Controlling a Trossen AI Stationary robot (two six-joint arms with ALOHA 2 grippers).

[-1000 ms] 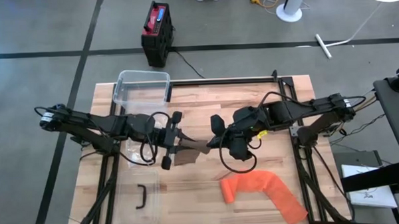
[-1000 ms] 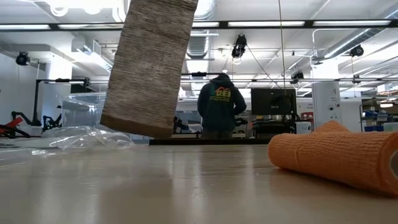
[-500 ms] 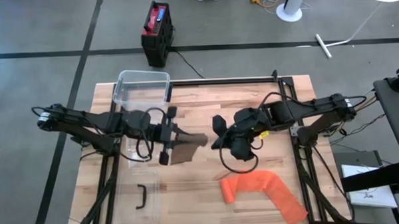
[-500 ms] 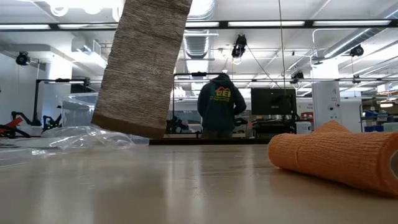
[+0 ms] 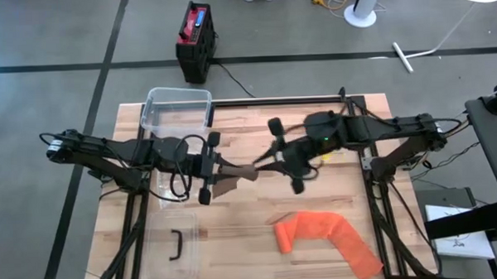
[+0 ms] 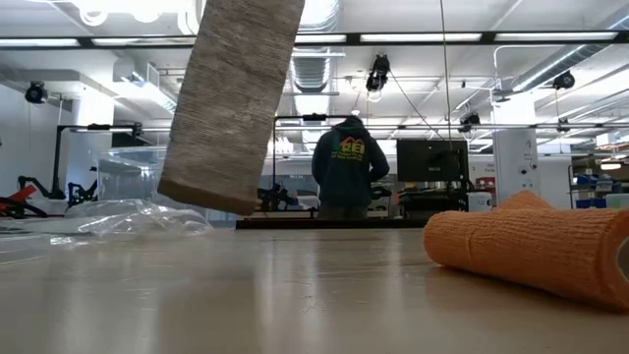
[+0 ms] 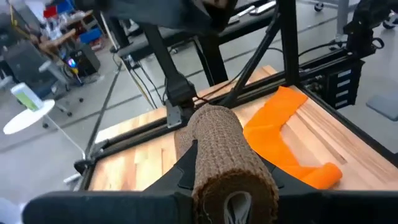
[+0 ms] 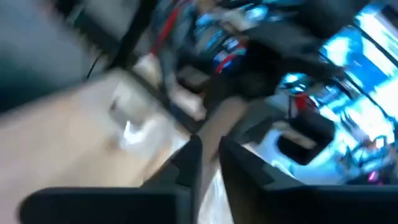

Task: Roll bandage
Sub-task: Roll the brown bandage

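Observation:
A brown bandage [image 5: 236, 176] is held in the air over the table's middle, between my two grippers. In the left wrist view it shows as a thick roll [image 7: 227, 155]. Its loose tail [image 6: 231, 108] hangs down, with the lower edge clear of the table. My left gripper [image 5: 219, 172] is shut on the roll's left end. My right gripper [image 5: 264, 165] meets the right end, its fingers close together around a tan strip [image 8: 211, 146]. An orange bandage [image 5: 326, 236] lies partly unrolled on the table at the near right. My left gripper pinches the roll's near end [image 7: 231, 198] between its two fingers, coming level from the table's left and lying along the roll's axis. The roll is lifted clear and its tail hangs below. My right gripper comes level from the table's right onto the bandage's right end [image 5: 256, 168], and the strip lies between its two fingers [image 8: 189, 165]. Blur hides how it is held.
A clear plastic box [image 5: 178, 109] stands at the far left. A clear lid with a black handle [image 5: 176, 244] lies at the near left. In the room beyond the table, a person in a dark hoodie [image 6: 344, 162] stands facing away.
My right gripper has risen, gone toward the table's far edge and rolled about its own axis, and now it meets the bandage's right end. The hanging tail has swung a little left and back. My left gripper keeps its hold.

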